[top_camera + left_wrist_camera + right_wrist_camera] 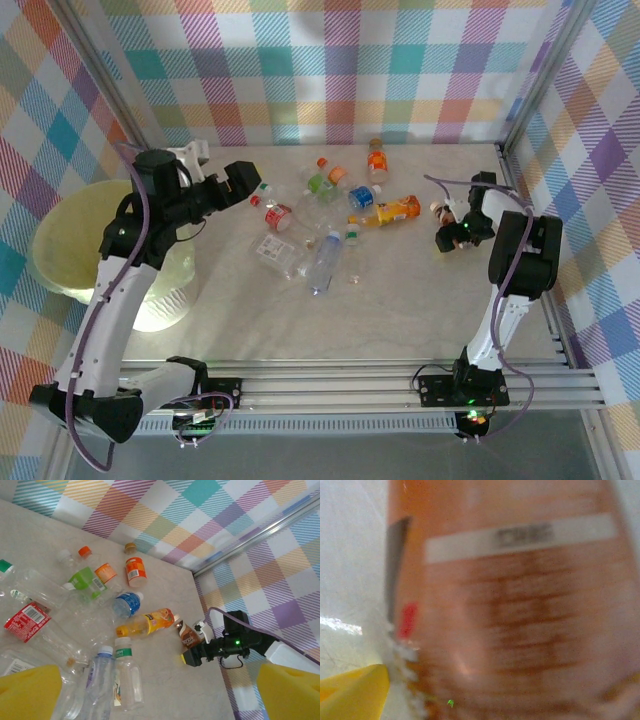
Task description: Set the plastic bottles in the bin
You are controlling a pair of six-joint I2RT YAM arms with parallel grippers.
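Several plastic bottles lie scattered across the middle of the table: a red-labelled one [278, 215], a long clear one [322, 262], a yellow juice one [395, 211] and an orange one [377, 158]. My left gripper [252, 182] hovers open at the left end of this cluster, its yellow pads [30, 692] far apart with nothing between them. A small brown bottle [443, 213] lies at the right. My right gripper [447, 226] straddles the brown bottle [189, 635]. The brown bottle [510, 605] shows blurred and very close, with one yellow fingertip [350, 695] beside it. The pale yellow bin [60, 250] stands left of the table.
Checked walls and metal frame rails close in the table's back and right side. The right arm's purple cable [450, 182] loops above the brown bottle. Bare tabletop [380, 320] lies between the bottle cluster and the arm bases.
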